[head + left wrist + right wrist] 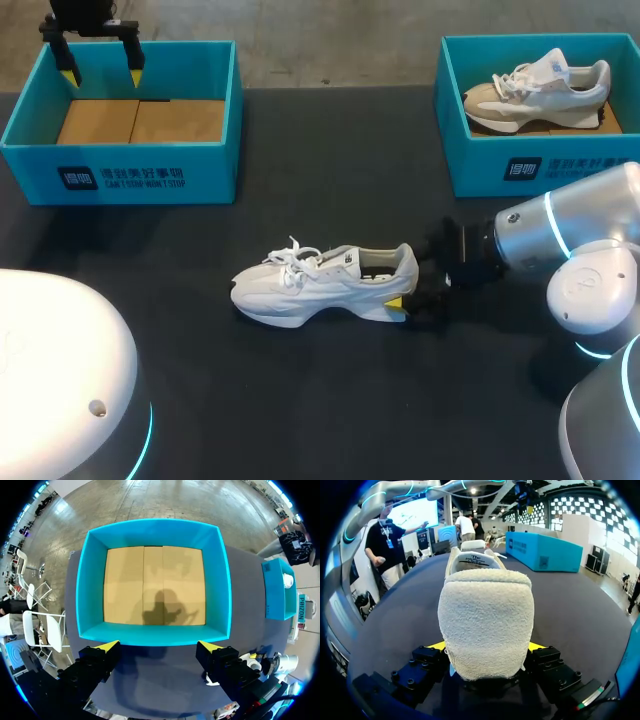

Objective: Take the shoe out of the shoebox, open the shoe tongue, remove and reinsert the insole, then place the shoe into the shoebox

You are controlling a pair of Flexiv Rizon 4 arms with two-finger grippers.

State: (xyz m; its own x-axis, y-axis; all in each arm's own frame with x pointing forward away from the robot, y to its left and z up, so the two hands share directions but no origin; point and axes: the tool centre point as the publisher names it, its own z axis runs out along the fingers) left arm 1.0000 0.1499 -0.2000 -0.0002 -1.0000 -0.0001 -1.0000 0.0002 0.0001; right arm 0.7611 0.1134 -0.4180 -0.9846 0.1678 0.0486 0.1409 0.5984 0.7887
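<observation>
A white shoe (pixel 320 285) lies on its sole in the middle of the dark table, toe toward my left side. My right gripper (pixel 405 285) is at its heel. In the right wrist view the fuzzy heel (pixel 487 620) fills the gap, with both yellow-tipped fingers of the right gripper (pixel 486 647) pressed against its sides. The empty teal shoebox (pixel 120 150) stands at the back left, its cardboard floor bare (pixel 155 585). My left gripper (pixel 102 74) hangs above that box, open and holding nothing (pixel 159 646).
A second teal shoebox (pixel 520 170) at the back right holds a beige and white shoe (pixel 540 90). The dark table (pixel 300 400) stretches bare in front of the white shoe. The left shoebox (pixel 540 550) shows beyond the shoe's toe in the right wrist view.
</observation>
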